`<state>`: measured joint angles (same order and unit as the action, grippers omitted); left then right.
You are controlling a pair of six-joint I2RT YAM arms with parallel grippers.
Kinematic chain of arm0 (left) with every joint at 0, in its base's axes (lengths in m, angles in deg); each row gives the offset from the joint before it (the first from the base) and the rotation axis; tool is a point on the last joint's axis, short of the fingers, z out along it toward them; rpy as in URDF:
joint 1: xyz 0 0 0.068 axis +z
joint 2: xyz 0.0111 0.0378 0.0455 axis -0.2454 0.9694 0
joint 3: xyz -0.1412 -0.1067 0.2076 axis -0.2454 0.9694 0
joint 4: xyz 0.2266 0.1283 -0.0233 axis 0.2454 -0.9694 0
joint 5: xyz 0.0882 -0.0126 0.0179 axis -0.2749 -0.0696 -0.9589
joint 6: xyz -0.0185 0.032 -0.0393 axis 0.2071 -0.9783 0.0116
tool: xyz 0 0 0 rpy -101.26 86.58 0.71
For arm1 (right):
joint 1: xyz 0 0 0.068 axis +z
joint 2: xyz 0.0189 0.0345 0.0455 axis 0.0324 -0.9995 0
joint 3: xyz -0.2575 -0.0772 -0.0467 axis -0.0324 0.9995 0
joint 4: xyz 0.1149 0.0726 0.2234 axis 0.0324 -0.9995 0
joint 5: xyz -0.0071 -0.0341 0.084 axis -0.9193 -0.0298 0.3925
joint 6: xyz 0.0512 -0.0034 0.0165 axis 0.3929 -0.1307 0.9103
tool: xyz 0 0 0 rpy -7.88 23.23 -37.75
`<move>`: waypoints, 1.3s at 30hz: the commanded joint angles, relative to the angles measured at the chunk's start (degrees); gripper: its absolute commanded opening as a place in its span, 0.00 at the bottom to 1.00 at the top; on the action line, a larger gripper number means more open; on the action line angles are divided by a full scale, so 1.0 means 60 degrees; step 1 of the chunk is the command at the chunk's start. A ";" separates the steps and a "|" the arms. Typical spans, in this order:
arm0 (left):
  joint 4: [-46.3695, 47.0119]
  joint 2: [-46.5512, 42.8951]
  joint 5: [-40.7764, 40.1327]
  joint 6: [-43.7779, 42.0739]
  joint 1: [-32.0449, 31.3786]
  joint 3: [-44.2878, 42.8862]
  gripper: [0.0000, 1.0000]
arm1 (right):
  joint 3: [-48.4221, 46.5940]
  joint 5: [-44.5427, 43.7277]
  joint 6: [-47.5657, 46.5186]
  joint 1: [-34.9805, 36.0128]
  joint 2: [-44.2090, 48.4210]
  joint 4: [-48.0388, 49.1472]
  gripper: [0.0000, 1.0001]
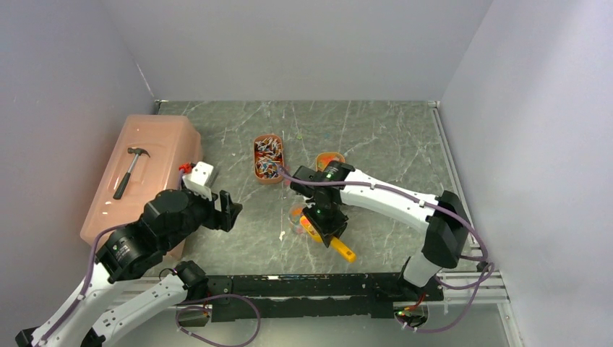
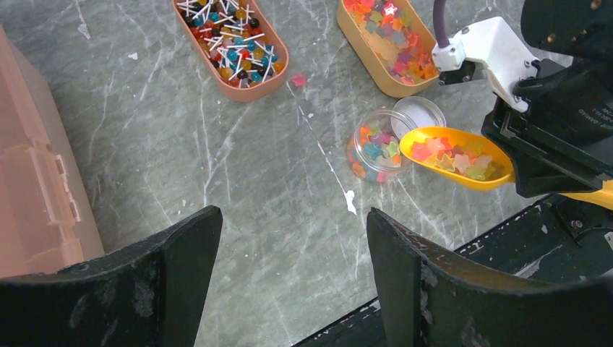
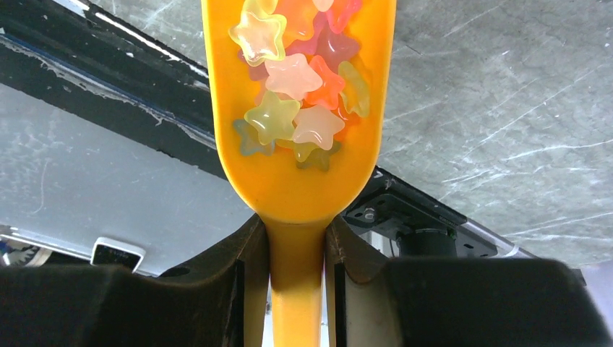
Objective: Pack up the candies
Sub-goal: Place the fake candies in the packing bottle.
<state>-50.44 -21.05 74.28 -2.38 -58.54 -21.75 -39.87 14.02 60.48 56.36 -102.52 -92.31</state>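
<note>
The right jaws are clamped on the handle of the yellow scoop (image 3: 289, 189), whose bowl, full of star candies (image 3: 290, 76), hangs just beside the clear jar (image 2: 376, 148). The left jaws stand wide apart, gripping nothing, well left of the jar; two orange trays (image 2: 253, 90) of more candies lie beyond the jar.

No lettering anywhere is clear enough to read

Yellow scoop (image 2: 434, 135) holding star candies (image 2: 452, 160) just beside clear jar (image 2: 372, 152); left claw (image 2: 293, 224) spread wide.
</note>
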 commanded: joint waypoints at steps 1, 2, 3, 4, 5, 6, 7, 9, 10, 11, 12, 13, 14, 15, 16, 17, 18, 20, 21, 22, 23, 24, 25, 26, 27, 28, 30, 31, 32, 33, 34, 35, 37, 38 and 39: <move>0.0249 -0.0147 0.0045 -0.0005 0.0009 -0.0035 0.79 | -0.0700 0.0515 -0.0206 -0.0250 -0.0195 -0.0718 0.00; 0.0255 -0.0164 0.0047 -0.0001 0.0014 -0.0035 0.79 | -0.0765 0.0629 -0.0215 -0.0318 -0.0241 -0.0815 0.00; 0.0252 -0.0168 0.0045 -0.0004 0.0019 -0.0035 0.79 | -0.0817 0.0730 -0.0252 -0.0389 -0.0310 -0.0892 0.00; 0.0256 -0.0181 0.0052 0.0001 0.0012 -0.0024 0.79 | -0.0887 0.0832 -0.0277 -0.0427 -0.0374 -0.0962 0.00; 0.0256 -0.0196 0.0062 -0.0011 0.0016 -0.0034 0.79 | -0.0933 0.0940 -0.0315 -0.0443 -0.0417 -0.1002 0.00; 0.0256 -0.0205 0.0062 -0.0018 0.0017 -0.0033 0.79 | -0.0979 0.1091 -0.0374 -0.0489 -0.0453 -0.1045 0.00; 0.0256 -0.0219 0.0064 -0.0016 0.0008 -0.0035 0.79 | -0.1049 0.1216 -0.0408 -0.0533 -0.0491 -0.1107 0.00; 0.0256 -0.0256 0.0064 0.0002 0.0010 -0.0033 0.79 | -0.1201 0.1423 -0.0480 -0.0616 -0.0603 -0.1279 0.00; 0.0253 -0.0277 0.0058 -0.0004 0.0014 -0.0035 0.79 | -0.1274 0.1521 -0.0518 -0.0651 -0.0643 -0.1343 0.00; 0.0245 -0.0285 0.0052 0.0004 0.0011 -0.0032 0.79 | -0.1353 0.1634 -0.0559 -0.0697 -0.0701 -0.1431 0.00; 0.0242 -0.0320 0.0046 0.0002 0.0020 -0.0048 0.79 | -0.1434 0.1740 -0.0587 -0.0736 -0.0740 -0.1494 0.00; 0.0242 -0.0340 0.0047 0.0003 0.0017 -0.0046 0.79 | -0.1503 0.1819 -0.0579 -0.0763 -0.0783 -0.1570 0.00; 0.0242 -0.0371 0.0027 0.0004 0.0015 -0.0037 0.79 | -0.1576 0.1907 -0.0620 -0.0814 -0.0858 -0.1680 0.00; 0.0234 -0.0383 0.0019 0.0004 0.0015 -0.0032 0.79 | -0.1629 0.1933 -0.0640 -0.0835 -0.0924 -0.1774 0.00; 0.0241 -0.0399 0.0012 0.0015 0.0010 -0.0035 0.79 | -0.1685 0.1929 -0.0677 -0.0858 -0.0985 -0.1859 0.00; 0.0238 -0.0403 0.0008 0.0023 0.0007 -0.0035 0.80 | -0.1723 0.1994 -0.0713 -0.0890 -0.1031 -0.1908 0.00; 0.0220 -0.0403 0.0001 0.0017 0.0020 -0.0048 0.80 | -0.1718 0.2127 -0.0754 -0.0936 -0.1068 -0.1926 0.00; 0.0212 -0.0410 -0.0024 0.0022 0.0016 -0.0050 0.80 | -0.1726 0.2449 -0.0808 -0.1071 -0.1103 -0.1931 0.00; 0.0201 -0.0417 -0.0028 0.0033 0.0011 -0.0050 0.80 | -0.1732 0.2539 -0.0814 -0.1142 -0.1118 -0.1950 0.00; 0.0198 -0.0430 -0.0017 0.0026 0.0009 -0.0050 0.80 | -0.1713 0.2662 -0.0814 -0.1237 -0.1119 -0.1953 0.00; 0.0198 -0.0443 -0.0027 0.0037 0.0025 -0.0050 0.80 | -0.1699 0.2811 -0.0800 -0.1320 -0.1120 -0.1953 0.00; 0.0205 -0.0478 -0.0024 0.0032 0.0022 -0.0050 0.79 | -0.1690 0.3006 -0.0747 -0.1400 -0.1127 -0.1935 0.00; 0.0199 -0.0504 -0.0028 0.0038 0.0021 -0.0050 0.80 | -0.1725 0.3229 -0.0733 -0.1461 -0.1155 -0.1945 0.00; 0.0198 -0.0522 -0.0045 0.0052 0.0027 -0.0050 0.80 | -0.1757 0.3362 -0.0714 -0.1526 -0.1174 -0.1956 0.00; 0.0198 -0.0544 -0.0054 0.0048 0.0020 -0.0050 0.79 | -0.1787 0.3457 -0.0677 -0.1571 -0.1189 -0.1958 0.00; 0.0198 -0.0582 -0.0079 0.0064 0.0019 -0.0050 0.80 | -0.1816 0.3546 -0.0662 -0.1607 -0.1216 -0.1954 0.00; 0.0183 -0.0625 -0.0087 0.0064 0.0025 -0.0050 0.79 | -0.1827 0.3661 -0.0625 -0.1704 -0.1258 -0.1954 0.00; 0.0183 -0.0641 -0.0113 0.0066 0.0022 -0.0050 0.79 | -0.1827 0.3672 -0.0600 -0.1749 -0.1304 -0.1957 0.00; 0.0183 -0.0662 -0.0103 0.0070 0.0016 -0.0050 0.79 | -0.1849 0.3710 -0.0606 -0.1800 -0.1328 -0.1968 0.00; 0.0183 -0.0653 -0.0113 0.0069 0.0013 -0.0050 0.79 | -0.1864 0.3753 -0.0616 -0.1845 -0.1351 -0.1971 0.00; 0.0190 -0.0656 -0.0099 0.0056 0.0015 -0.0050 0.80 | -0.1872 0.3805 -0.0625 -0.1887 -0.1398 -0.1957 0.00; 0.0197 -0.0658 -0.0092 0.0060 0.0022 -0.0050 0.80 | -0.1860 0.3946 -0.0663 -0.1949 -0.1422 -0.1935 0.00; 0.0198 -0.0642 -0.0080 0.0056 0.0020 -0.0046 0.80 | -0.1713 0.4344 -0.0664 -0.2089 -0.1424 -0.1796 0.00; 0.0190 -0.0633 -0.0073 0.0063 0.0017 -0.0048 0.80 | -0.1616 0.4538 -0.0662 -0.2163 -0.1414 -0.1738 0.00; 0.0180 -0.0611 -0.0061 0.0057 0.0021 -0.0050 0.80 | -0.1526 0.4719 -0.0671 -0.2240 -0.1393 -0.1677 0.00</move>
<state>-50.51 -24.65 74.26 -2.36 -58.54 -21.75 -48.86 36.69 56.26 44.56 -111.05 -102.30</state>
